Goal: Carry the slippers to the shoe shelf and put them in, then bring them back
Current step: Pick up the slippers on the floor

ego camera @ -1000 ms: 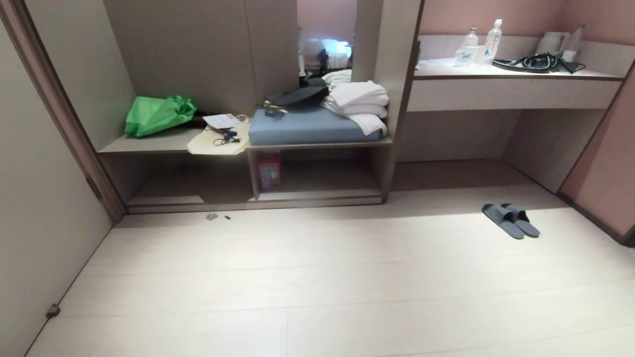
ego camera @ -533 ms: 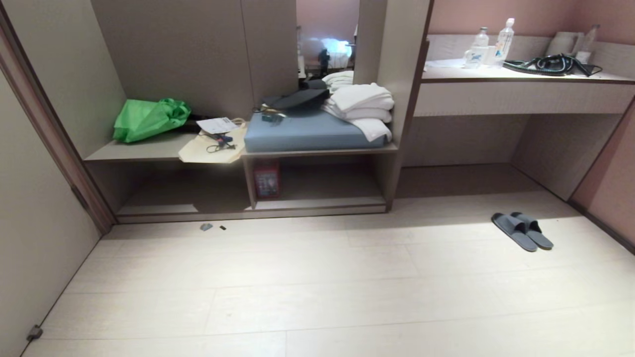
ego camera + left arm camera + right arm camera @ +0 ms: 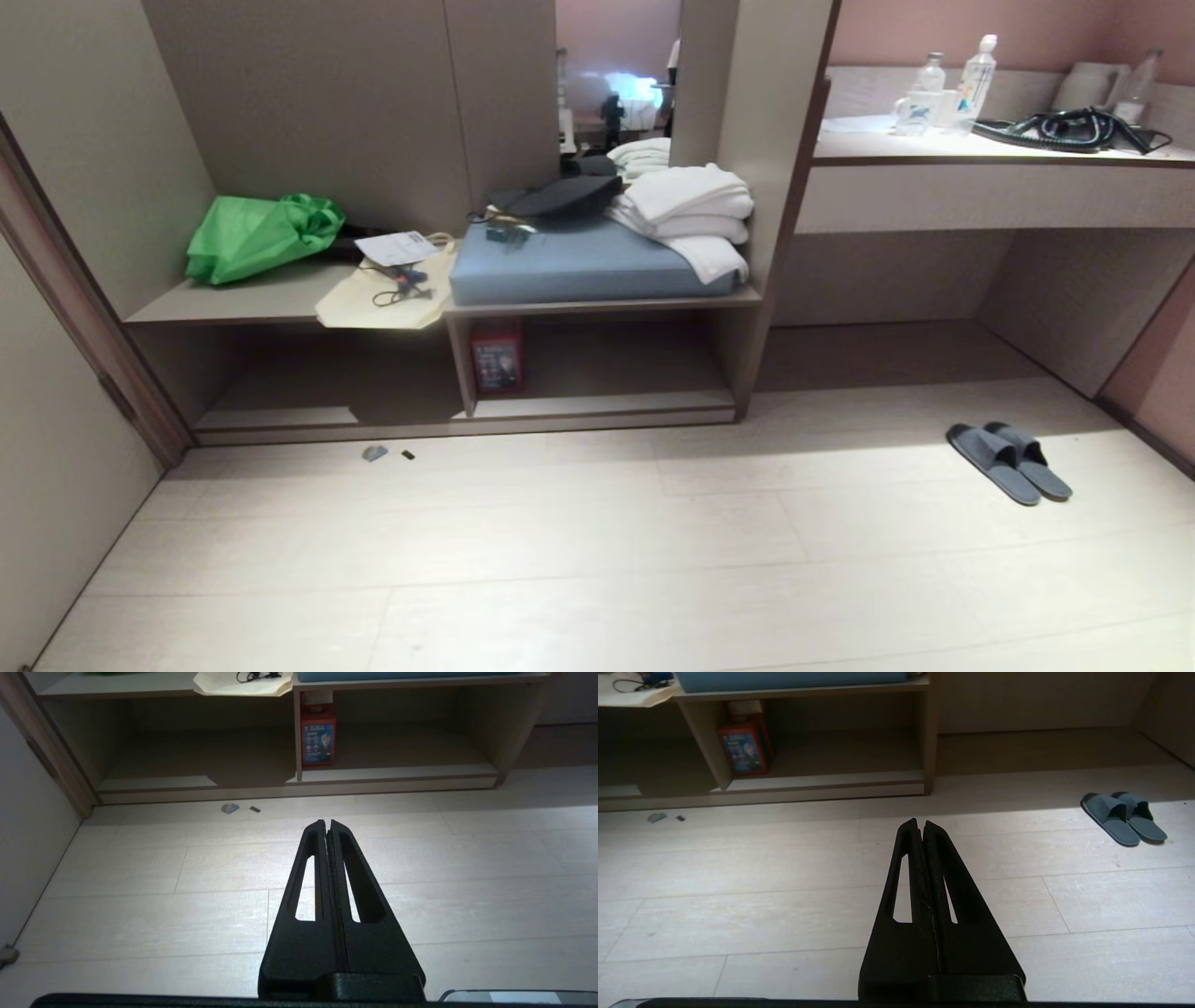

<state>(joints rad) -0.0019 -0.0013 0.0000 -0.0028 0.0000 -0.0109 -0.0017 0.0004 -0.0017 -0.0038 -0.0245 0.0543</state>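
Note:
The slippers (image 3: 1008, 460), a grey-blue pair, lie side by side on the pale floor at the right, in front of the desk recess; the right wrist view has the slippers (image 3: 1122, 816) far off to one side. The shoe shelf (image 3: 597, 407) is the low cubby under the blue-cushioned bench, ahead at centre; the shoe shelf (image 3: 397, 772) also fills the far side of the left wrist view. My left gripper (image 3: 327, 822) and my right gripper (image 3: 920, 822) both hang shut and empty over bare floor. Neither arm appears in the head view.
A red box (image 3: 496, 361) stands inside the cubby by its divider. Two small scraps (image 3: 375, 454) lie on the floor before the shelf. On the bench sit a green bag (image 3: 257, 233), a cream tote (image 3: 383, 294) and folded towels (image 3: 686, 205). A wall closes the left side.
The whole head view has shifted: shelf and slippers sit lower and larger in the picture, so the camera has come closer. The slippers have not moved on the floor.

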